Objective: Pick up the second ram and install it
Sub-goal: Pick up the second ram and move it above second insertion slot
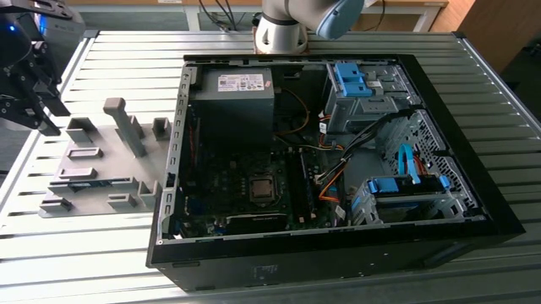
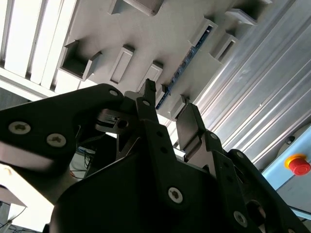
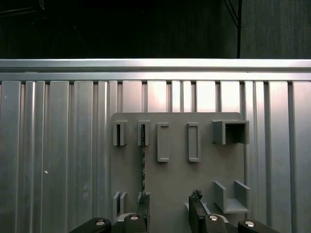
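The second ram [image 1: 88, 184] is a thin blue stick standing on edge in slotted blocks of the grey holder plate [image 1: 106, 161], at the exterior view's left. In both wrist views it runs as a narrow strip [image 2: 184, 62] [image 3: 143, 167] between the blocks. My gripper [image 1: 47, 117] hovers above the plate's far-left side, apart from the stick. Its black fingers [image 3: 144, 209] stand open with nothing between them [image 3: 169, 206] [image 2: 167, 104], and the stick lines up nearer one finger than the gap.
An open black computer case [image 1: 473, 209] lies beside the plate, with the motherboard and its long black slots [image 1: 296, 180], a power supply [image 1: 235, 85] and blue drive cages. The ribbed metal table [image 1: 68, 253] carries everything. A red button [image 2: 297, 165] sits beyond the table's edge.
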Controlling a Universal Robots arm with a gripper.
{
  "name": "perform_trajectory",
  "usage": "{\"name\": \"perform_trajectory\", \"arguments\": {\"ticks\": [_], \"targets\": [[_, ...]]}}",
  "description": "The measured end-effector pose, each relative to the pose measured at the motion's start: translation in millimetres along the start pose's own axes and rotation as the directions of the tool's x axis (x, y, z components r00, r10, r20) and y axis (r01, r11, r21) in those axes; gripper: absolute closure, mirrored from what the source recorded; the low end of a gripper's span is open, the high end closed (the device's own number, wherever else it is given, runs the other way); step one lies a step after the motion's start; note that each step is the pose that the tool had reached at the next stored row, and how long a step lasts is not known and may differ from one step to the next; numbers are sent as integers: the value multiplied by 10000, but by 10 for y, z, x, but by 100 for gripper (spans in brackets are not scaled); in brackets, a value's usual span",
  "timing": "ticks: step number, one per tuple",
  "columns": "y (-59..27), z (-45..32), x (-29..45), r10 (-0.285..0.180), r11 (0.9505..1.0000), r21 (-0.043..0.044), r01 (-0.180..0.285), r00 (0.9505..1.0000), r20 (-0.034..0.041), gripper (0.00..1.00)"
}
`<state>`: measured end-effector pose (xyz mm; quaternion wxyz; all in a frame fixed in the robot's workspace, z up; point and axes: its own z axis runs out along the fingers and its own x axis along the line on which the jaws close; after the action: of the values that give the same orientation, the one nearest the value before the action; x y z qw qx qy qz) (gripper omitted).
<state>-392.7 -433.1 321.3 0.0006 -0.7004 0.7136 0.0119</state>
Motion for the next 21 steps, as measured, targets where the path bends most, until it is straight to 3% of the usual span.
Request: {"name": "perform_trajectory", "arguments": {"ticks": [5, 13, 21], "targets": [[-1, 40, 24, -1, 10000, -21, 1, 10000, -3, 55], [-5, 149, 114, 1, 10000, -31, -1, 10000, -2, 55], [-3, 268, 158, -1, 10000, -16, 1, 10000, -13, 55]]}}
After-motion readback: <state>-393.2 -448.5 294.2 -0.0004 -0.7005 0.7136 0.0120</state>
